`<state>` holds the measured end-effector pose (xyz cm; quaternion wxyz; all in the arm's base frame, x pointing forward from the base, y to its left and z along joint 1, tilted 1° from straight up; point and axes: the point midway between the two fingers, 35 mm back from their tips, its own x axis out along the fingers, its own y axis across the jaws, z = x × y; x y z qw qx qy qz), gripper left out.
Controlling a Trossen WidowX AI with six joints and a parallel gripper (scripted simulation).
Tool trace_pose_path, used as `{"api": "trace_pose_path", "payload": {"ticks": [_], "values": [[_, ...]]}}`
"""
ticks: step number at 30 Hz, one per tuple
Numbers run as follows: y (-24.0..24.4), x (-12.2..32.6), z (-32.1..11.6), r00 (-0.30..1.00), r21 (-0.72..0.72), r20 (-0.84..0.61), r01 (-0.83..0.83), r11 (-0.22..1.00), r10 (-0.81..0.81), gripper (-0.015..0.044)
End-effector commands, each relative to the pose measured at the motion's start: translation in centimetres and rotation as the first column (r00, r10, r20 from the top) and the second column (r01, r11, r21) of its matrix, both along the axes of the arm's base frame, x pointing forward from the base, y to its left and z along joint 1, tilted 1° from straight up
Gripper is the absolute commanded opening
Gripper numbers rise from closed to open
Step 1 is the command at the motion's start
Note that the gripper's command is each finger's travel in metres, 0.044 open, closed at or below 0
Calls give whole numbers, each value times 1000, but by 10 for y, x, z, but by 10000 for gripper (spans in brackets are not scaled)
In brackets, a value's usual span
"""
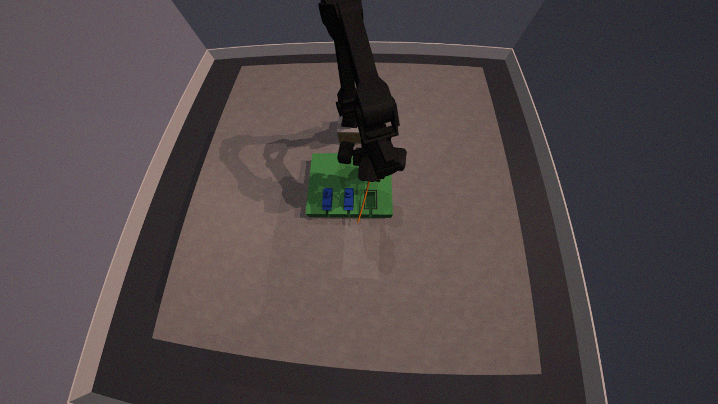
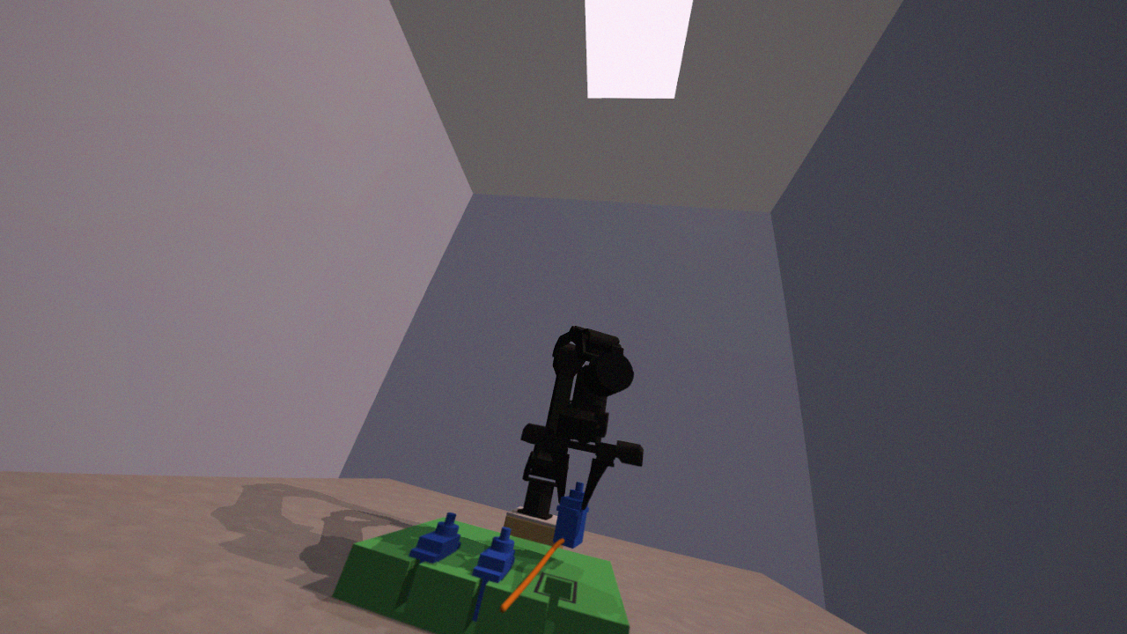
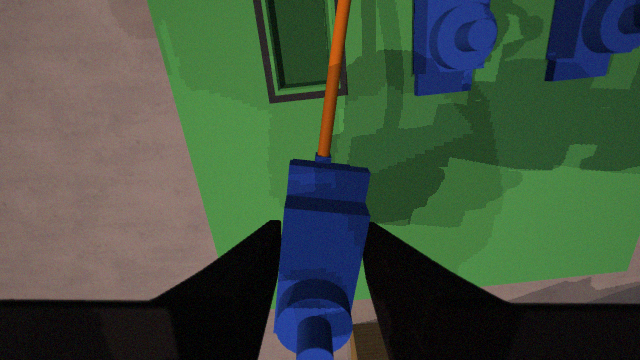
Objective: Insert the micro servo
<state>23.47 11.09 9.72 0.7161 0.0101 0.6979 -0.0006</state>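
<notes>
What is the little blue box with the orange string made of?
The blue micro servo held in the gripper looks like hard matte plastic: flat colour, sharp edges, no shine. Its orange cable looks like smooth rubbery plastic, thin and nearly straight here. Both are guesses from looks alone.

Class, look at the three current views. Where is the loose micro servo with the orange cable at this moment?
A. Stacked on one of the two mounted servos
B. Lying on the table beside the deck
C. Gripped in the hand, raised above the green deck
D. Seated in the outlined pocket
C. The hand is shut on the loose micro servo, which hangs above the green deck, while the outlined pocket stays vacant and the orange cable trails down past it.
</notes>
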Motion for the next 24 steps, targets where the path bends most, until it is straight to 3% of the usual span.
{"api": "trace_pose_path", "payload": {"ticks": [1,24], "values": [[2,17,3,1000,2,11,-3,1000,3,0],[11,91,7,999,1,19,-40,999,40,0]]}}
